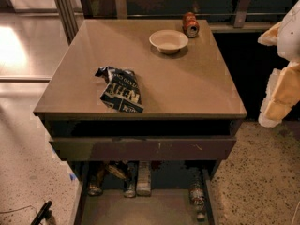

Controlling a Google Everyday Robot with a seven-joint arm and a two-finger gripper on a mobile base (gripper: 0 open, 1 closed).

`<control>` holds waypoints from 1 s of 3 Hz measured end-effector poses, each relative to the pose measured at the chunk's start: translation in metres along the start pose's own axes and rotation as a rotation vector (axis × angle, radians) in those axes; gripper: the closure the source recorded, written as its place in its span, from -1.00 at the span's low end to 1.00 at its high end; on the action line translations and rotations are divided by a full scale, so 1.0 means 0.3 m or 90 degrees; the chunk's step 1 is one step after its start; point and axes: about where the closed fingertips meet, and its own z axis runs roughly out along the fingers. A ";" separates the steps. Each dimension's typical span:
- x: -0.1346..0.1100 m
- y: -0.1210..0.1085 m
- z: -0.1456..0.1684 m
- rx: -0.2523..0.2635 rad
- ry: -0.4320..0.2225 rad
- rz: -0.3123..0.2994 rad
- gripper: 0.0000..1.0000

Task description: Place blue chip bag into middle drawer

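Note:
The blue chip bag (119,90) lies crumpled on the cabinet top (187,88), near its front left edge, white lettering facing up. The middle drawer (145,209) is pulled out below, and its grey-brown floor shows at the bottom of the view. Several bottles and cans (136,179) lie at its back. The white and tan segments of my arm (283,69) show, at the right edge beside the cabinet and well away from the bag. My gripper is in view there too.
A cream bowl (168,41) and a red-orange soda can (190,24) sit at the back of the cabinet top. A drawer with a long dark-brown front panel (140,148) juts out slightly above the open drawer. A slender dark object (41,213) lies on the floor at bottom left.

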 end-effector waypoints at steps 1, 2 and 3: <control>0.000 0.000 0.000 0.000 0.000 0.000 -1.00; -0.015 -0.017 0.002 0.004 -0.022 -0.002 -1.00; -0.081 -0.058 0.027 0.012 -0.064 -0.016 -1.00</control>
